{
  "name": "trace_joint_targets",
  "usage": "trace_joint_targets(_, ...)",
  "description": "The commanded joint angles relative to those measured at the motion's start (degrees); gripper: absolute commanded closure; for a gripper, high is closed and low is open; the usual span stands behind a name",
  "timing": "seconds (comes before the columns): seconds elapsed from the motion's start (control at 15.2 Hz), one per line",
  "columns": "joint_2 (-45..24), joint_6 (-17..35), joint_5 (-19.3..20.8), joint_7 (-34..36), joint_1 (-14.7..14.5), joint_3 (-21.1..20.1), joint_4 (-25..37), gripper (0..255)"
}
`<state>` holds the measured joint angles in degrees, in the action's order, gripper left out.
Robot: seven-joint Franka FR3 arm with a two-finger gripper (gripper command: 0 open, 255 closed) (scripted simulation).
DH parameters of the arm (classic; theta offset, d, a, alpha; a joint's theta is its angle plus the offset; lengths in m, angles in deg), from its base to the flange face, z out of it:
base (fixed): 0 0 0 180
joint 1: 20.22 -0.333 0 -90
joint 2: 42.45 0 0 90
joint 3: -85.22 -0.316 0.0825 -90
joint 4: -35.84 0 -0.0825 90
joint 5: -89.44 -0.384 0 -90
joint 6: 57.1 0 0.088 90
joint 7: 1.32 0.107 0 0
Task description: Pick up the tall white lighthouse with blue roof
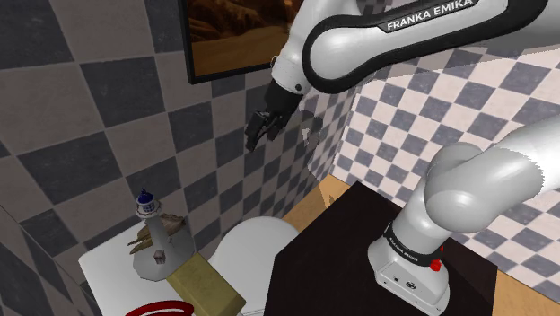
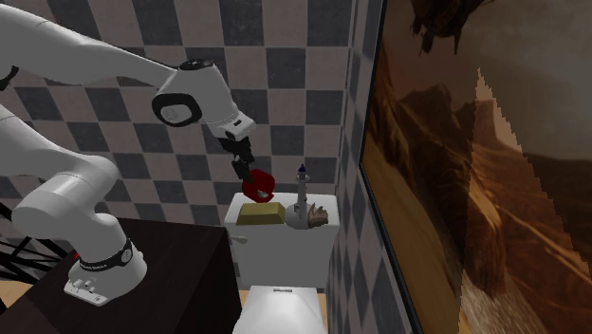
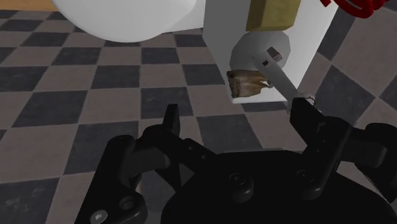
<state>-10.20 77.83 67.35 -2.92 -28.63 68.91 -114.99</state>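
Note:
The lighthouse (image 1: 154,232) is a slim white tower with a blue roof on a round grey base with brown rocks. It stands upright on the white toilet tank (image 1: 103,262). In the second exterior view the lighthouse (image 2: 302,201) rises at the tank's right end. My gripper (image 1: 262,128) hangs in the air well above and to the right of it in the shoulder view, open and holding nothing. From the wrist view the lighthouse (image 3: 272,65) lies beyond my gripper (image 3: 236,118), nearer one finger (image 3: 306,116), with clear space between.
An olive block (image 1: 208,285) and a red ringed object (image 2: 258,185) share the tank top beside the lighthouse. The white toilet lid (image 1: 256,244) lies below the gripper. Checkered walls close in behind, with a framed picture (image 2: 474,171). The dark stand (image 1: 345,256) sits beside the toilet.

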Motion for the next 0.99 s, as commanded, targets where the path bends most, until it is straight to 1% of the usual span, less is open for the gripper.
trace_joint_targets(0.0, -3.29, 5.06, -1.35, 0.52, -0.88, -1.74, 0.02, 0)
trace_joint_targets(0.33, -14.03, 18.16, -3.26, 1.72, -2.30, -6.13, 1.65, 0)
trace_joint_targets(0.46, -18.76, 23.18, -2.99, 2.66, -2.44, -7.92, 2.98, 0)
trace_joint_targets(0.59, -23.66, 27.99, -1.60, 4.26, -2.23, -9.77, 4.62, 0)
trace_joint_targets(0.73, -28.69, 32.56, 1.66, 7.15, -1.60, -11.63, 6.53, 0)
trace_joint_targets(0.79, -31.24, 34.73, 4.43, 9.44, -1.35, -12.28, 7.56, 0)
trace_joint_targets(0.86, -33.82, 36.78, 8.22, 12.52, -1.16, -12.66, 8.65, 0)
trace_joint_targets(0.92, -36.39, 38.67, 12.96, 16.39, -1.83, -11.98, 9.83, 0)
